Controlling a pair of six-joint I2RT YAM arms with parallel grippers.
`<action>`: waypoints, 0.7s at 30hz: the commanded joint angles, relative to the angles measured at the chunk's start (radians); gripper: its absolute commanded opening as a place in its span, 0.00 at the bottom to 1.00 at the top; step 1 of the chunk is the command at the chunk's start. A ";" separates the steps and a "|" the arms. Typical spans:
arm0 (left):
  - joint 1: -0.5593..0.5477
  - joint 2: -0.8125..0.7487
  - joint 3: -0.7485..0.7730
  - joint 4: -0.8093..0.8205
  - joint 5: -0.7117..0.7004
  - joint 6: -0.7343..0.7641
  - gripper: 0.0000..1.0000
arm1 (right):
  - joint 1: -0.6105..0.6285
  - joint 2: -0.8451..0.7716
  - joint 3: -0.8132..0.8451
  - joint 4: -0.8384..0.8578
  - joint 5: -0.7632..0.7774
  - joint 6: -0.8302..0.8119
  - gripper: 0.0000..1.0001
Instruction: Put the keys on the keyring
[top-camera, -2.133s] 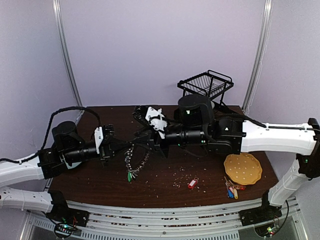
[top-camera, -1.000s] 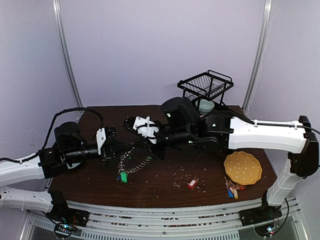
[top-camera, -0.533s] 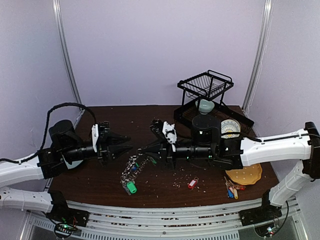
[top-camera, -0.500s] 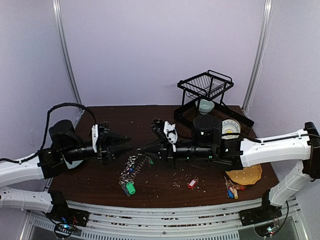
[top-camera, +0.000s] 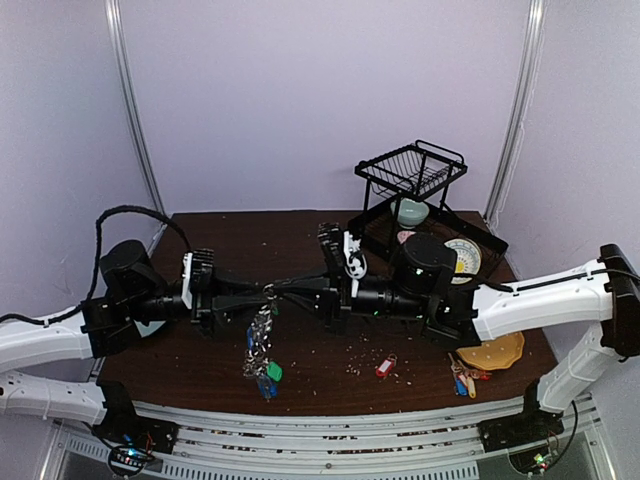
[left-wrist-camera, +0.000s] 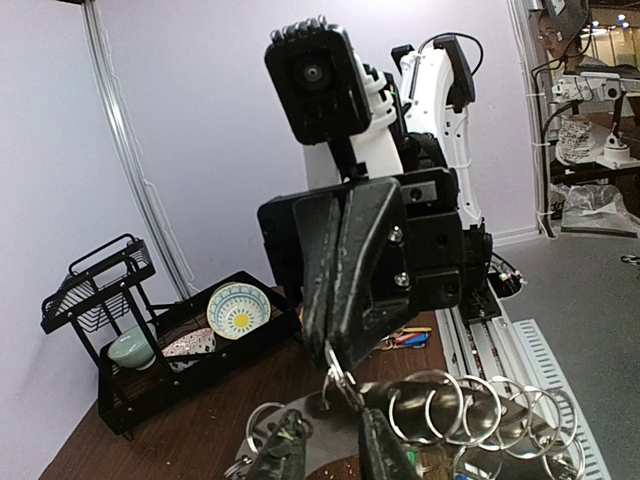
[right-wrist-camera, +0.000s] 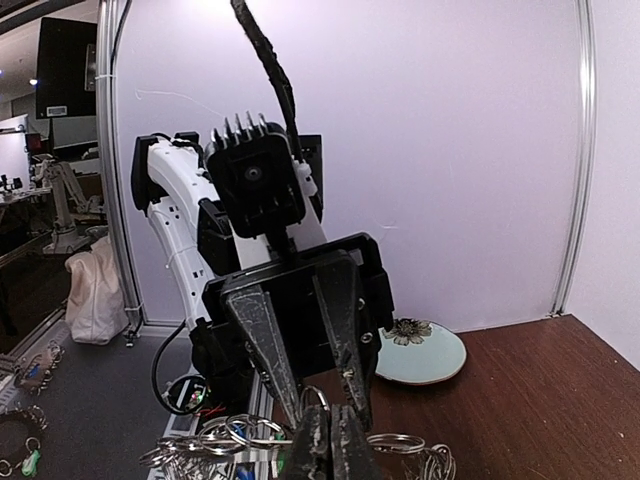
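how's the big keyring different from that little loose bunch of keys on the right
The keyring hangs from the shut right end effector; the loose bunch lies on the table. The keyring is bigger, strung with many loops; the bunch is a small cluster. The keyring's tags show green and blue; the bunch's show red, yellow and blue. Both carry tagged keys.

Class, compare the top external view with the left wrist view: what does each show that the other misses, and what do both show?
Top only: the red-tagged key lying on the table, and the yellow disc. Left wrist only: the separate silver loops strung side by side. Both: the keyring, the right gripper and the dish rack.
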 joint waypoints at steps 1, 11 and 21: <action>-0.004 -0.016 -0.024 0.121 -0.032 -0.061 0.18 | 0.014 0.010 0.005 0.123 0.055 0.018 0.00; -0.004 -0.011 -0.027 0.131 -0.088 -0.096 0.18 | 0.022 0.034 0.019 0.103 0.073 0.011 0.00; -0.004 -0.028 -0.040 0.140 -0.118 -0.106 0.00 | 0.029 0.038 0.030 0.052 0.066 -0.023 0.00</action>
